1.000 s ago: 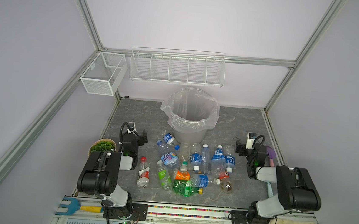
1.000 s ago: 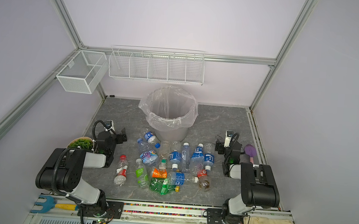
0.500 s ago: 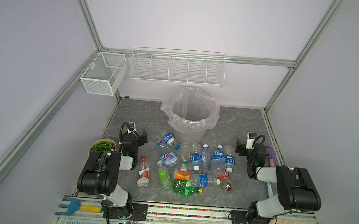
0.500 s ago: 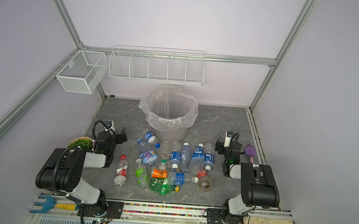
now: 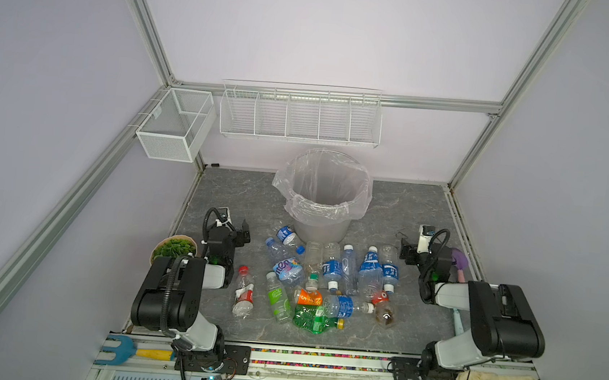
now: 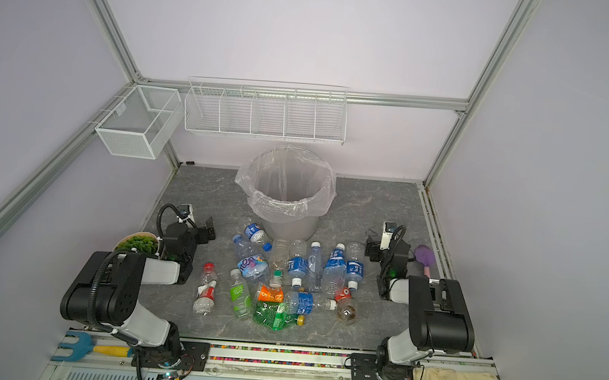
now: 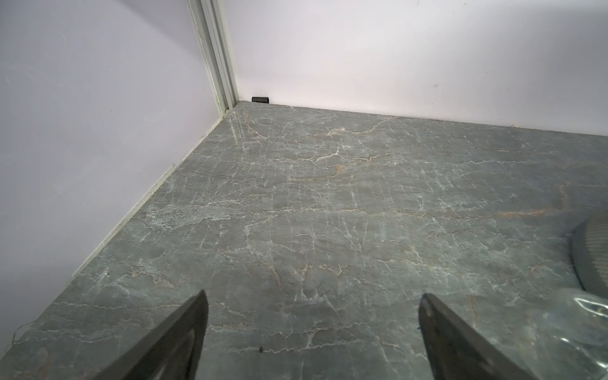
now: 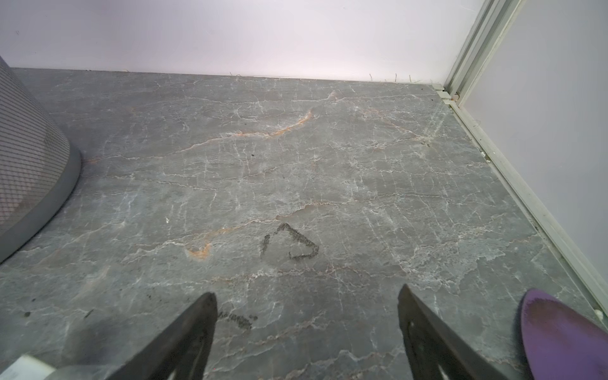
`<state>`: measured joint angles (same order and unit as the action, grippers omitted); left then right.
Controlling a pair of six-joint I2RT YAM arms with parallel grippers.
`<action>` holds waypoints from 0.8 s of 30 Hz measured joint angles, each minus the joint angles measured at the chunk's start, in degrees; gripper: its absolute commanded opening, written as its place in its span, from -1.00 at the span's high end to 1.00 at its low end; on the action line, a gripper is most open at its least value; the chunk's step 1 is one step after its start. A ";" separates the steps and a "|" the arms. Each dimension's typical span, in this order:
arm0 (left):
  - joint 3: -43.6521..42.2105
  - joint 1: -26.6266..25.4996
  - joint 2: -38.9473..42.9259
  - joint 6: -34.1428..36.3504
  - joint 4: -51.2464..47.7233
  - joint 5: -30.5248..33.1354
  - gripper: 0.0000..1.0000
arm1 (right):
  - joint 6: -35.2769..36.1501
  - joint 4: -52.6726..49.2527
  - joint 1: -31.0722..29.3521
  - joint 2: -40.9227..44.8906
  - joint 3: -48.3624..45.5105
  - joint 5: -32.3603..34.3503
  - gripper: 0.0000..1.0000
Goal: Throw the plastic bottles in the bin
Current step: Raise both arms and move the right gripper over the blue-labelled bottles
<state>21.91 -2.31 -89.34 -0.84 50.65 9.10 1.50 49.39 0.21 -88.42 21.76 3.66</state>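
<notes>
Nothing was judged done yet: no bottle could be made out inside the bin (image 5: pixel 322 230). All the plastic bottles (image 5: pixel 329 276) were found lying on the table (image 5: pixel 235 192), in front of the bin and between the two arms. About fifteen were counted, so the whole job was left.

The left jaws were seen spread wide and empty over bare table, left of the pile.

Bottles, left to right:
- a red-label bottle (image 5: pixel 243 294), lying apart from the rest
- a green-label bottle (image 5: pixel 279 301)
- a crushed green bottle (image 5: pixel 312 318) at the near edge, just beside an orange-label bottle (image 5: pixel 308 296)
- blue-label bottles (image 5: pixel 332 267), laid side by side nearer the bin
- a brown-stained bottle (image 5: pixel 385 314), at the right

Most were clear, dented and capped. The bin was seen upright and grey, lined with a clear bag folded over its rim.

The right jaws were also released, nothing held, right of the pile.
</notes>
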 measured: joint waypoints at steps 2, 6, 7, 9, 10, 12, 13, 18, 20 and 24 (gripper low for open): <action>0.04 0.00 0.24 -0.09 -0.42 0.28 -0.97 | -0.07 -1.70 -0.72 1.27 0.02 3.17 -0.76; 4.11 0.00 7.21 -0.83 -13.94 2.03 -0.98 | -0.22 -13.42 -3.19 14.38 1.53 7.39 -0.76; 6.67 0.00 9.75 -1.33 -17.99 2.21 -0.98 | -0.46 -16.79 -3.67 18.62 2.93 7.74 -0.76; 11.21 0.00 13.68 -2.91 -23.91 2.58 -0.98 | -1.60 -23.69 -4.26 24.83 6.99 8.35 -0.77; 12.98 0.00 15.61 -3.87 -26.58 2.69 -0.97 | -4.35 -29.94 -4.52 27.63 11.32 9.27 -0.77; 16.92 0.00 19.54 -6.84 -33.42 3.08 -0.98 | -12.55 -43.36 -4.68 30.29 20.13 12.11 -0.77; 18.58 0.00 21.22 -9.16 -36.65 3.32 -0.98 | -15.93 -49.44 -4.17 30.58 25.18 11.96 -0.77; 29.79 -0.35 25.46 -16.24 -57.88 -1.77 -0.98 | -27.67 -71.58 -4.31 31.87 35.15 6.62 -0.76; 31.56 -1.90 26.27 -17.49 -63.30 -3.23 -0.97 | -29.97 -77.88 -5.79 33.09 33.81 4.22 -0.76; 31.58 -8.74 30.14 -18.03 -73.85 -4.17 -0.98 | -32.39 -88.21 -9.35 34.23 33.27 0.33 -0.76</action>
<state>53.49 -11.05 -59.20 -18.87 -23.20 4.93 -30.89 -38.83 -9.15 -54.19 55.02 3.99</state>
